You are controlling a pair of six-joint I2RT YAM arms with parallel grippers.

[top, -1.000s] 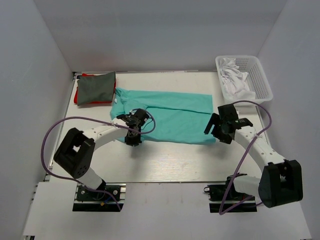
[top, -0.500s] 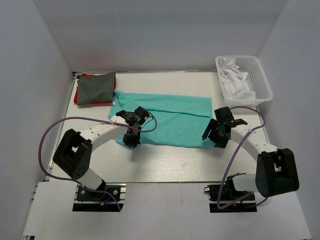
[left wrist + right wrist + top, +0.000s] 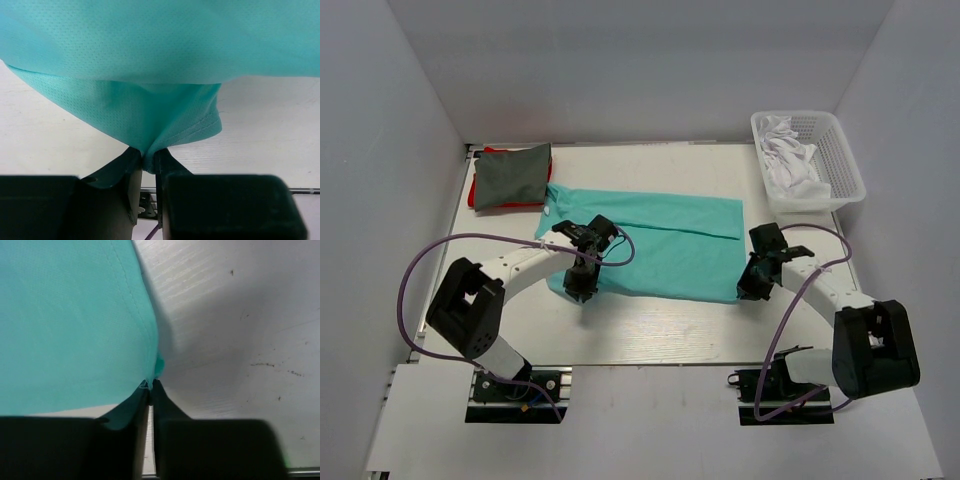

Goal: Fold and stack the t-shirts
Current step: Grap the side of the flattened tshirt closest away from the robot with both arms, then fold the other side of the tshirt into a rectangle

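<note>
The mint-teal t-shirt (image 3: 655,245) lies spread across the middle of the table. My left gripper (image 3: 582,287) is shut on its near left corner, and a bunch of teal cloth (image 3: 150,115) is pinched between the fingers of that gripper (image 3: 148,159). My right gripper (image 3: 748,289) is at the near right corner, and its jaws (image 3: 151,385) are shut on the very edge of the hem (image 3: 142,325). A folded dark grey t-shirt (image 3: 511,177) rests on the red t-shirt (image 3: 473,196) at the far left, with only a red rim showing.
A white lattice basket (image 3: 844,165) with white cloth (image 3: 788,158) in it stands at the far right. Bare white tabletop (image 3: 670,325) runs between the shirt and the near edge. White walls enclose the table on three sides.
My right gripper moved in to the shirt's near right corner and closed on the hem. The left gripper kept its hold and drew its corner slightly nearer, so the front edge lies straighter.
</note>
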